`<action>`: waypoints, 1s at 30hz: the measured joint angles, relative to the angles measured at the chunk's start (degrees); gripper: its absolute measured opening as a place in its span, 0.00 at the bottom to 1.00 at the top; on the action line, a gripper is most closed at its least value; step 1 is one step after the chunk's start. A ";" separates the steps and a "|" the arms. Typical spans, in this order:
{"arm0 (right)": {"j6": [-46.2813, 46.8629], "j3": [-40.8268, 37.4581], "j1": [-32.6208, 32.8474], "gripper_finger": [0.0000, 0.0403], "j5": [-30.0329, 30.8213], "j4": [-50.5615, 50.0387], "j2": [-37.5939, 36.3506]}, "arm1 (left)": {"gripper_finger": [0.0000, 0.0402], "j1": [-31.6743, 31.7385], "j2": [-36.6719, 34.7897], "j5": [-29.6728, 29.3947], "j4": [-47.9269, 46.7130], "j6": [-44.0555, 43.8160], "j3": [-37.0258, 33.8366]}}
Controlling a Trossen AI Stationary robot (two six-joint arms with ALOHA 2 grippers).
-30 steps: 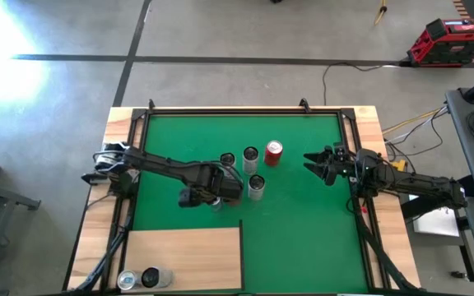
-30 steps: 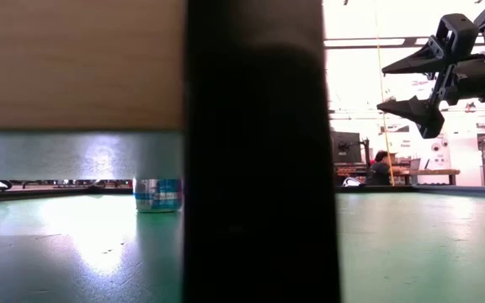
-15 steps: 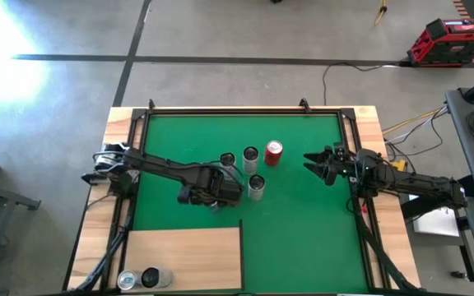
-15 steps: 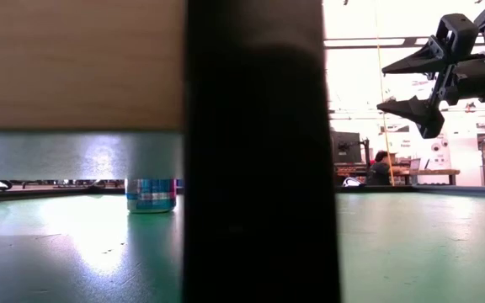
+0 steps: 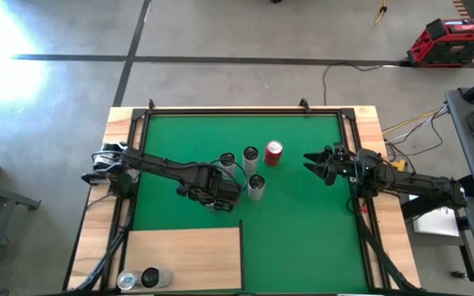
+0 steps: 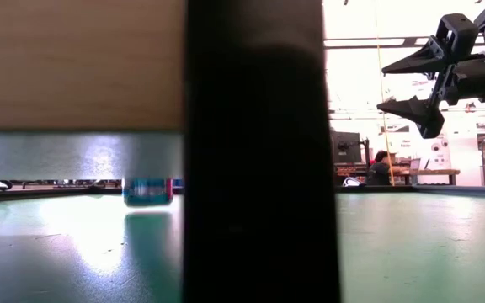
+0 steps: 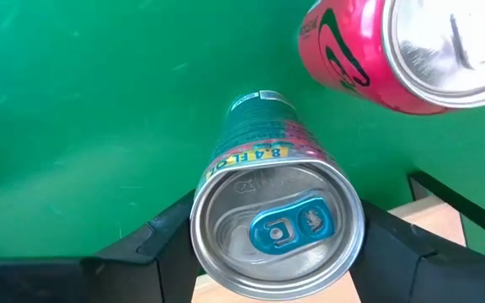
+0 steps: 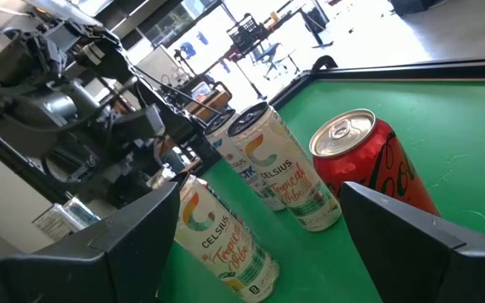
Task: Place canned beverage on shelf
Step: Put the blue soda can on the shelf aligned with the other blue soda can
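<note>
- The left gripper (image 5: pixel 215 200) is seen over the green mat (image 5: pixel 303 238), just beyond the far edge of the shelf (image 5: pixel 188 255).
- Its fingers (image 7: pixel 162 231) are clamped on a teal can (image 7: pixel 268 223), one on each side of the can's body, as shown in the left wrist view.
- The held can's top, with a blue tab, faces the wrist camera.
- In the low view the can (image 6: pixel 148 192) is seen with its base slightly above the mat; whether it touches cannot be told for certain.
- A red can (image 5: pixel 273 153) stands upright on the mat, beside three white-and-silver cans (image 5: pixel 251 156) grouped near the mat's middle.
- The shelf, a pale wood panel, lies at the near left corner of the table, and two cans (image 5: pixel 150 279) are seen at its near edge.
- The right gripper (image 5: pixel 313 164) is held above the right part of the mat, well apart from the cans, with its fingers (image 6: pixel 411 61) spread and nothing between them.
- A person (image 6: pixel 381 168) is seen seated far off in the room behind.
</note>
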 joint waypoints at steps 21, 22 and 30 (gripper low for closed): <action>0.01 0.00 -0.02 0.79 -0.01 0.00 0.00 | 0.55 -10.28 -12.48 1.30 -13.78 -15.06 0.07; 0.01 0.00 -0.02 0.79 0.00 0.00 -0.01 | 0.55 -11.56 -13.07 0.93 -14.49 -16.53 0.07; 0.00 0.00 0.00 0.79 0.00 0.00 0.00 | 0.55 -22.53 -15.38 -0.01 -16.53 -28.45 0.09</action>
